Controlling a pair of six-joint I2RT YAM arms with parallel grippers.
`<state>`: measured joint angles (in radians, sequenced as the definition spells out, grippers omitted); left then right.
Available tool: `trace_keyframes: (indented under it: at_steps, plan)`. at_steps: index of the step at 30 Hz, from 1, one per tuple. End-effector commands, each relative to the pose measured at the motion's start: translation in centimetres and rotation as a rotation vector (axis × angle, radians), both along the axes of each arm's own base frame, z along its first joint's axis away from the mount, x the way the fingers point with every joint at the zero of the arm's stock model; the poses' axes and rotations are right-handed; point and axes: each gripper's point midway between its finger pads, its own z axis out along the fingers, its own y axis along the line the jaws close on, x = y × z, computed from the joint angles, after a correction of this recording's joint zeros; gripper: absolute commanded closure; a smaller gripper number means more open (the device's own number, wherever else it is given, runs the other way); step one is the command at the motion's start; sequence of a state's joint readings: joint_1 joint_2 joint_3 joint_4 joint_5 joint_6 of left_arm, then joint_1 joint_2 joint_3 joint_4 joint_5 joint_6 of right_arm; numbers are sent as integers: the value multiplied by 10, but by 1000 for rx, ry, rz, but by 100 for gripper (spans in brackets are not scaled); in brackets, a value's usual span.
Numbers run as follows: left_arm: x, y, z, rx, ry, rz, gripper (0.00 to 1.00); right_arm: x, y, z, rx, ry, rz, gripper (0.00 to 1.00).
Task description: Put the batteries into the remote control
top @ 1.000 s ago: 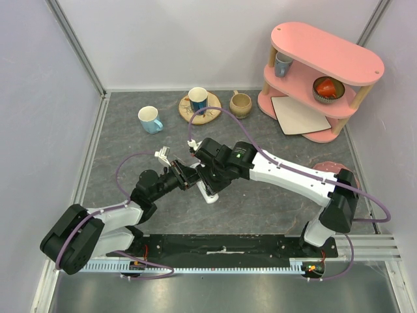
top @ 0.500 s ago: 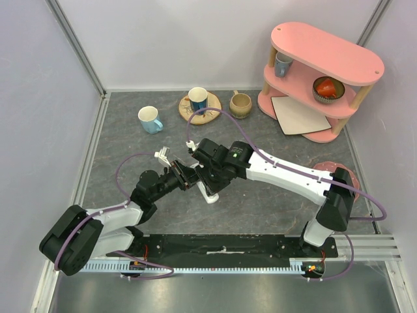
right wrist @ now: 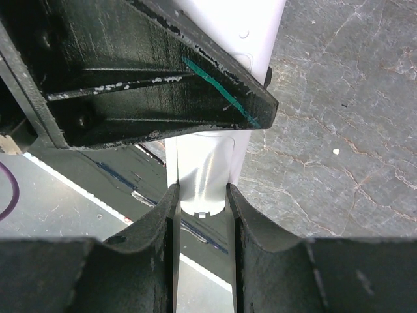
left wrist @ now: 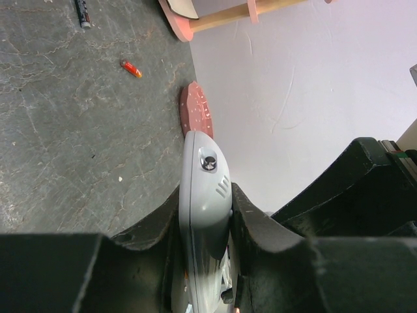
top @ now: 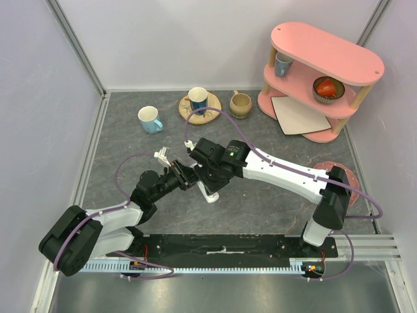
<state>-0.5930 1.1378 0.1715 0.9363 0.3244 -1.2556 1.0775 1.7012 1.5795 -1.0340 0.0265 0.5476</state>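
The white remote control (top: 210, 194) hangs above the table's middle, held between both arms. My left gripper (left wrist: 205, 195) is shut on one rounded end of the remote control (left wrist: 203, 189), fingers (left wrist: 260, 225) pressing both sides. My right gripper (right wrist: 202, 195) is shut on the other end, on a thin glossy white panel (right wrist: 203, 186) with a small tab at its edge. In the top view the left gripper (top: 186, 176) and right gripper (top: 205, 179) nearly touch. A red battery (left wrist: 131, 68) and a dark grey battery (left wrist: 82, 13) lie loose on the table, apart from both grippers.
A pink three-tier shelf (top: 319, 78) stands at the back right, holding a cup, a bowl with something red, and a white board. A pink disc (top: 339, 171) lies under the right arm. A white-blue mug (top: 150, 119), a blue mug on a wooden coaster (top: 198, 100) and a tan cup (top: 240, 103) line the back.
The right arm's elbow and forearm have drifted slightly to the left. Both grippers keep their hold on the remote control in the same place.
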Motion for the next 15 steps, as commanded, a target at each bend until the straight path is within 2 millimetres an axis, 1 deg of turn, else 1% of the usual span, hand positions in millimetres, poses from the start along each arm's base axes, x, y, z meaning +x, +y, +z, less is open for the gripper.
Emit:
trace_keyframes:
  at_steps: [1, 3, 4, 6, 11, 14, 15]
  plan:
    - [-13, -13, 50, -95, -148, -81, 98, 20, 7, 6, 5, -77, -17, 100]
    - [-13, -12, 50, -97, -148, -79, 98, 20, 7, 5, 1, -77, -20, 98]
    - [-14, -12, 50, -98, -149, -81, 98, 21, 7, 5, 0, -83, -22, 93]
    - [-14, -12, 51, -99, -150, -82, 98, 23, 6, 6, -5, -92, -27, 86]
    - [-16, -13, 51, -102, -151, -86, 98, 27, 7, 6, -5, -101, -29, 76]
    - [-16, -12, 51, -102, -151, -79, 98, 26, 7, 6, -2, -99, -26, 67]
    - [-15, -12, 49, -100, -147, -78, 98, 26, 7, 6, -4, -98, -26, 66]
